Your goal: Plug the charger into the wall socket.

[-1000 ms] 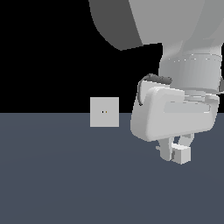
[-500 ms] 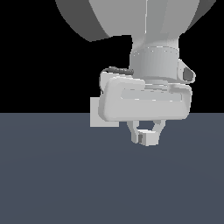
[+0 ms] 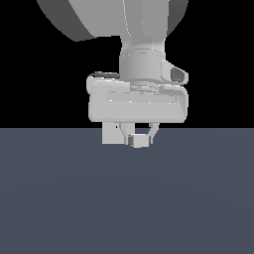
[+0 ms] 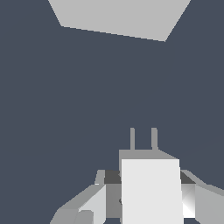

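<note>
Light-grey charger: oblong box with two thin prongs at its far end, clamped between the gripper fingers. In the wrist view a finger sits against each flank of the box, and the prongs point toward the socket. In the exterior view the box shows as a small block at the fingertips, held above the floor.

Socket: flat light-grey plate, upright. In the exterior view most of its lower part shows below the gripper body, just beside the fingers on the exterior view's left. In the wrist view it lies well ahead of the prongs, apart from them; its holes cannot be made out.

Floor: dark slate-blue, flat, against a black backdrop.

Arm: pale grey, descending from above, wrist vertical, gripper body broad and horizontal.
</note>
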You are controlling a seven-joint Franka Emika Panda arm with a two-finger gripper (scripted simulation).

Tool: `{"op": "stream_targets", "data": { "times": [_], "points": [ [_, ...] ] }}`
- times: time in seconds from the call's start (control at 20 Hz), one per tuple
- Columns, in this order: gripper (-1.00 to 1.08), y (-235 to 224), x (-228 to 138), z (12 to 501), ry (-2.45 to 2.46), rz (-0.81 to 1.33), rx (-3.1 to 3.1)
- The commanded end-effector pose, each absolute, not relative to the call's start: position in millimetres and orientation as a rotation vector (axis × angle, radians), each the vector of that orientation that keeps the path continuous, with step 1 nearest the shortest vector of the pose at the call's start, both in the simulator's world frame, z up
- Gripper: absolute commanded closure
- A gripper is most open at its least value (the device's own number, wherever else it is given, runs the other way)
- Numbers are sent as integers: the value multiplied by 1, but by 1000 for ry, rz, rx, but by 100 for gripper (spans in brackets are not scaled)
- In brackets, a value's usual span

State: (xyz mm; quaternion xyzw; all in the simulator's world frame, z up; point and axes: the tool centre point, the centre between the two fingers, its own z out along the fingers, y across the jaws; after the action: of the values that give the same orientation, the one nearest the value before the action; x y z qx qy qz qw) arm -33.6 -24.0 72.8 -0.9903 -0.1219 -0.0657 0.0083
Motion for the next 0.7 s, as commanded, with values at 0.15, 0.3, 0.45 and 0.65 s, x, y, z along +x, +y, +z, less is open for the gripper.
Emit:
{"op": "stream_targets", "data": {
  "times": [0.15, 0.3, 0.45, 0.65],
  "points": [
    [108, -3, -14, 85, -267, -206, -3112],
    [108, 6, -6, 91, -219, -206, -3118],
    [108, 12, 2, 95, -180, -205, -3123],
    [108, 18, 9, 99, -145, -205, -3126]
  ]
}}
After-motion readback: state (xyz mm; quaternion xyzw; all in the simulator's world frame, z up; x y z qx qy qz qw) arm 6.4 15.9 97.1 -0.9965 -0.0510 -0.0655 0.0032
